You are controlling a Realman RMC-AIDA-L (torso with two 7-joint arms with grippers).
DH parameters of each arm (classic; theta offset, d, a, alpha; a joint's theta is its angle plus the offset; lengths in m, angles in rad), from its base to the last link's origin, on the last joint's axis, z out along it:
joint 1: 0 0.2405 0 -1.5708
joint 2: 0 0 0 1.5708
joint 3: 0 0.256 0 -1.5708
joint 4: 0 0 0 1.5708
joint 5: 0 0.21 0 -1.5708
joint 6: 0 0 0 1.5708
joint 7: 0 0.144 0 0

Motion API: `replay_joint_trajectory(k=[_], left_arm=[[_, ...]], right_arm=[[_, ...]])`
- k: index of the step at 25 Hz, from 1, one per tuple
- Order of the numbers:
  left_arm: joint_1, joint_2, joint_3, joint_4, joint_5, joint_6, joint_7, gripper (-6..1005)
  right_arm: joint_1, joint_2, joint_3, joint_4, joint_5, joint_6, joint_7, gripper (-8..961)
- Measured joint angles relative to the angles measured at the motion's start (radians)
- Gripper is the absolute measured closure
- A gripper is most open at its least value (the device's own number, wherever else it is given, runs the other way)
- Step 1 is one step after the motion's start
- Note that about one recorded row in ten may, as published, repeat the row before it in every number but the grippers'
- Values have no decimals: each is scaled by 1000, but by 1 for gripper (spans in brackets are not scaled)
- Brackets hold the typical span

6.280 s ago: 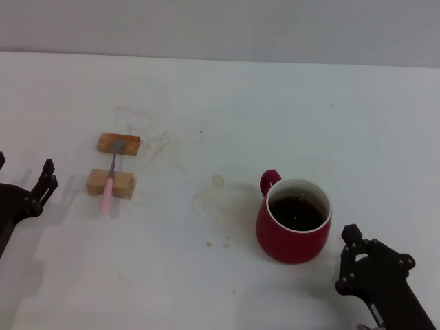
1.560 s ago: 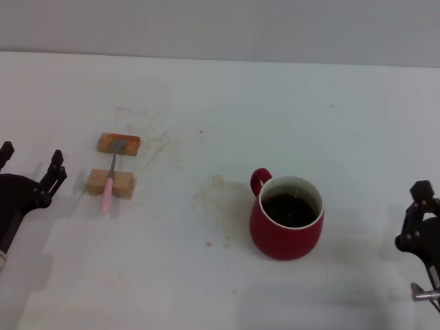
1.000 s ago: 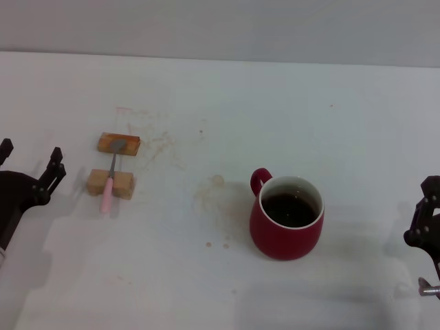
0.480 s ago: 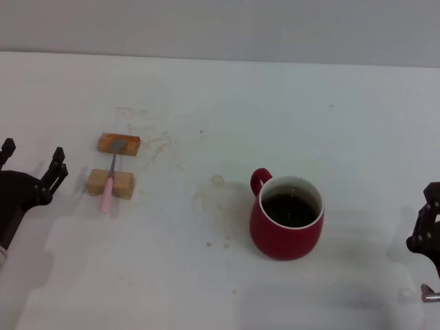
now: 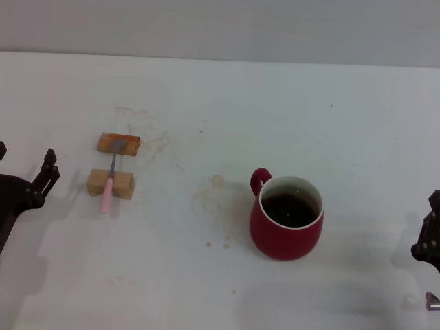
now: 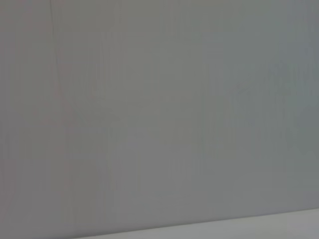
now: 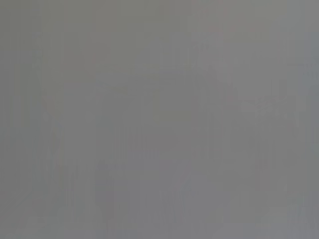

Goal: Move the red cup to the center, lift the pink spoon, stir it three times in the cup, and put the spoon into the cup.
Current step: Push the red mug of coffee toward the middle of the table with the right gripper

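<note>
Red cup (image 5: pixel 287 227): glossy dark-red mug, white inner wall, dark liquid inside, handle toward far-left, upright right of mid-worktop (image 5: pixel 227 103). Pink spoon (image 5: pixel 108 183) bridges two wooden blocks (image 5: pixel 118 144), far left. Bare worktop between. Left gripper (image 5: pixel 24 180) at left edge, jaws spread, empty. Right gripper (image 5: pixel 430 237) at right edge; jaws closed, empty.

Bare tabletop (image 5: pixel 206 268) surrounds the red cup (image 5: pixel 287 227); two wooden blocks (image 5: pixel 110 183) underlie the pink spoon (image 5: pixel 108 192).
</note>
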Motion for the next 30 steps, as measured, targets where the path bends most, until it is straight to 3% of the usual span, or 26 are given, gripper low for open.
replay_joint_trajectory(k=[30], left_arm=[[-8,0,-2,2,-1,-1,0,155]], right_arm=[[4,-1,0,16,-3,8,-54,953]])
